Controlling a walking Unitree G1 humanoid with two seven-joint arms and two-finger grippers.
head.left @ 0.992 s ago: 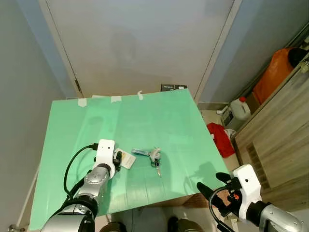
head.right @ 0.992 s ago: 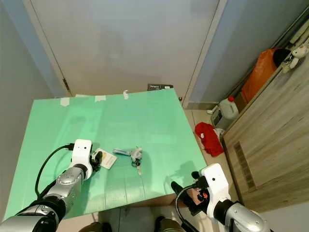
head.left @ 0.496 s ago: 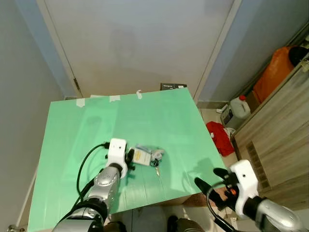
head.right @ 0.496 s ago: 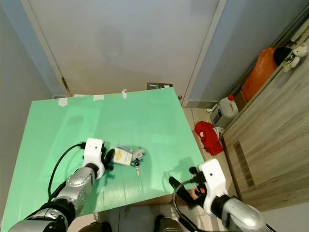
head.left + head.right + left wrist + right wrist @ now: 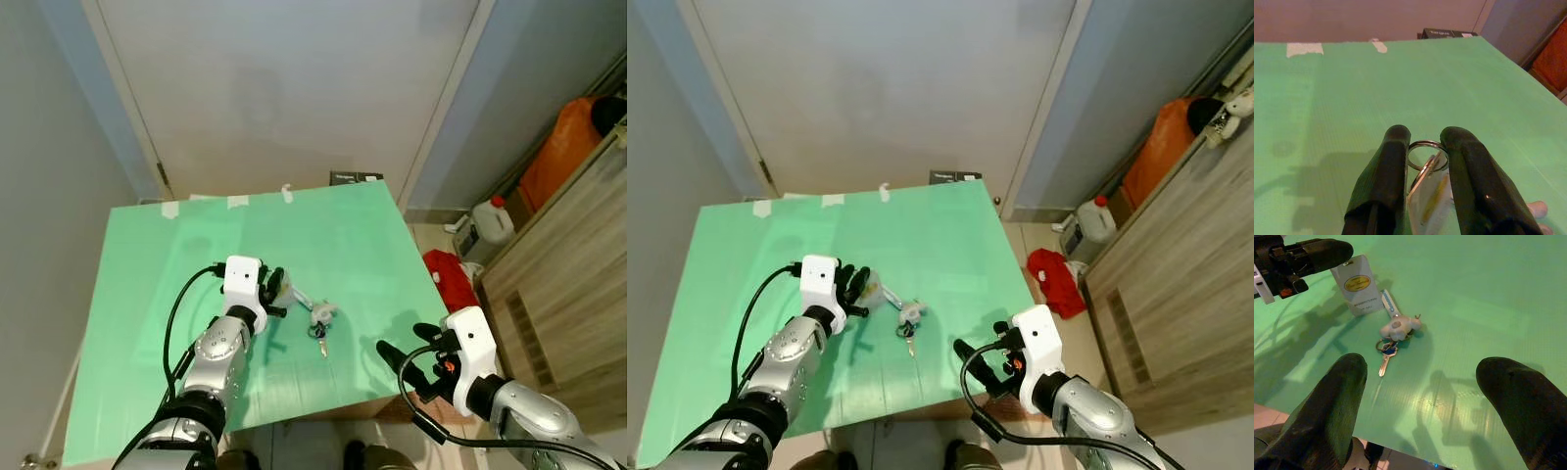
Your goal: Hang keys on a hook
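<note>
keys [image 5: 1387,351] lie on the green table [image 5: 147,284] just off the tips of the left gripper [image 5: 1426,147], whose two black fingers [image 5: 1383,176] are clenched on a separate white card tag's ring [image 5: 1425,148], with a blue strap [image 5: 1387,302] and a small white charm [image 5: 1399,325] lying on the table with the keys. past the keys, the right gripper [image 5: 1422,382] hangs released at the table's near edge, fingers spread wide with the keys ahead of its tips and apart from them; beyond it, on the floor, are a red cloth [image 5: 449,279], a white jug [image 5: 490,221] and an orange bag [image 5: 558,147].

table [image 5: 147,294]: green | card tag [image 5: 1358,285]: white, gold oval | claw fingers [image 5: 1382,186]: black
</note>
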